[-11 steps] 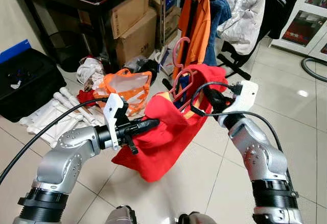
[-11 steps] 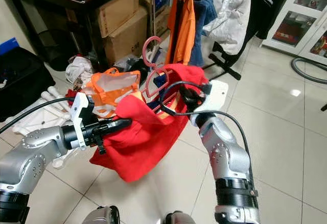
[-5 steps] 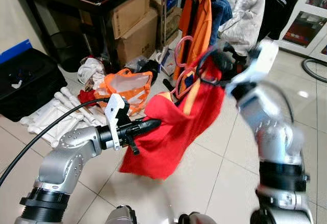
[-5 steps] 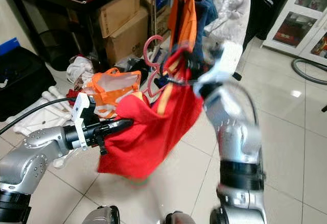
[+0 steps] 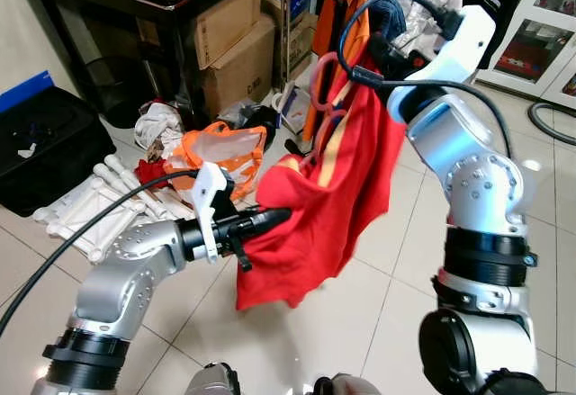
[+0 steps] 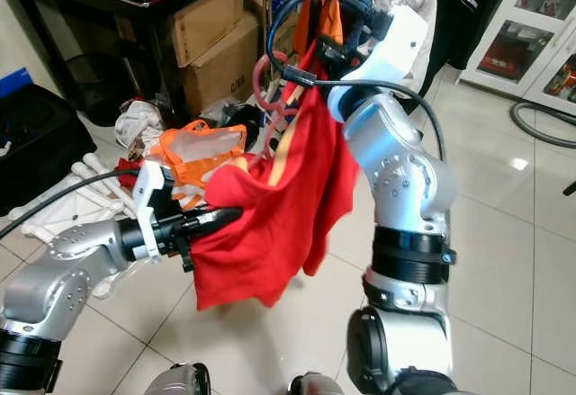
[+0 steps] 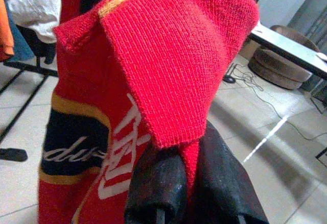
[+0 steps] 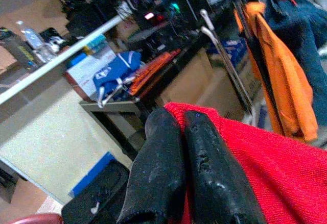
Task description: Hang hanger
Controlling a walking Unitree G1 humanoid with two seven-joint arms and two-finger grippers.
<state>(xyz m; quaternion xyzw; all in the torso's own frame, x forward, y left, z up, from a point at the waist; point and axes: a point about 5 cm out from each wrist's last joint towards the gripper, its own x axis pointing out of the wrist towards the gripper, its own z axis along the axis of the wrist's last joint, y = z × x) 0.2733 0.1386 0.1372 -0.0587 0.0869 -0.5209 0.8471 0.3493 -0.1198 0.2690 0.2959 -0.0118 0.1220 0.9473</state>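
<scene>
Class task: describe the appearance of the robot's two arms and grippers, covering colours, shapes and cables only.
Both arms are silver metal with rounded, bolted joint housings and black ribbed collars. Each wrist carries a white angular bracket, and a black cable runs along each arm. The left gripper and right gripper each have two long, matte black fingers with rounded tips.

Red knit garment (image 5: 335,175) with yellow-edged navy band and white lettering; pink hanger (image 5: 326,78); orange jacket (image 8: 282,91).

The tiled floor (image 5: 378,269) carries white tubes (image 5: 94,201), a black case (image 5: 40,143) and an orange bag (image 5: 220,152), all beyond the left gripper's fingers (image 5: 265,219). Cardboard boxes (image 5: 234,44) stand farther off.
</scene>
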